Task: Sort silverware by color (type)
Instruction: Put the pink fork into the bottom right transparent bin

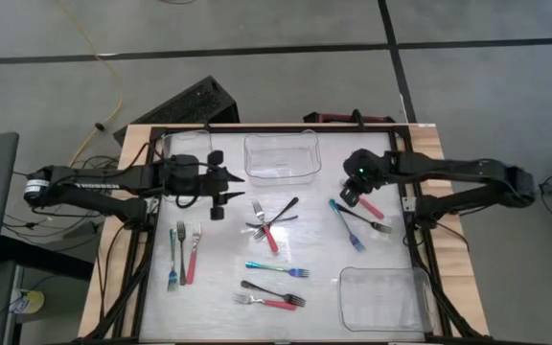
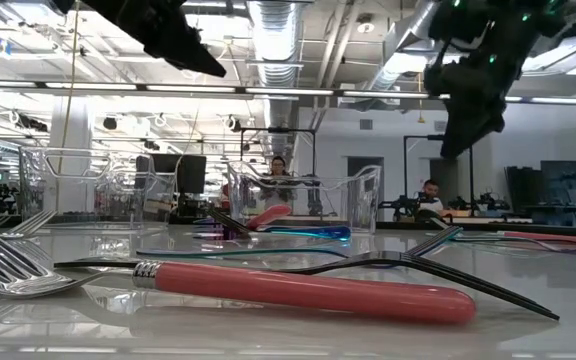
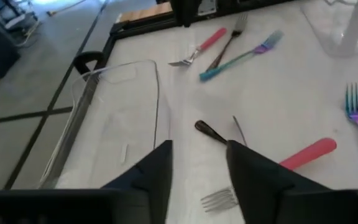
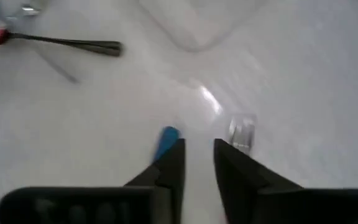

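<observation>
Your white table (image 1: pixel 218 287) carries one clear tub (image 1: pixel 282 156) at twelve o'clock and another (image 1: pixel 383 297) at five. The left gripper (image 1: pixel 230 188) hovers at ten o'clock, fingers parted, holding nothing. The right gripper (image 1: pixel 351 198) hangs at two o'clock, fingers slightly parted over a blue-handled fork (image 1: pixel 345 224). Remaining forks (image 1: pixel 272 226) lie scattered mid-table

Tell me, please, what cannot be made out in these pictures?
- Right gripper: whether it will take the blue-handled fork; the pictures show only this moment.
- Centre pile of forks: high view, too small to count the tines.
</observation>
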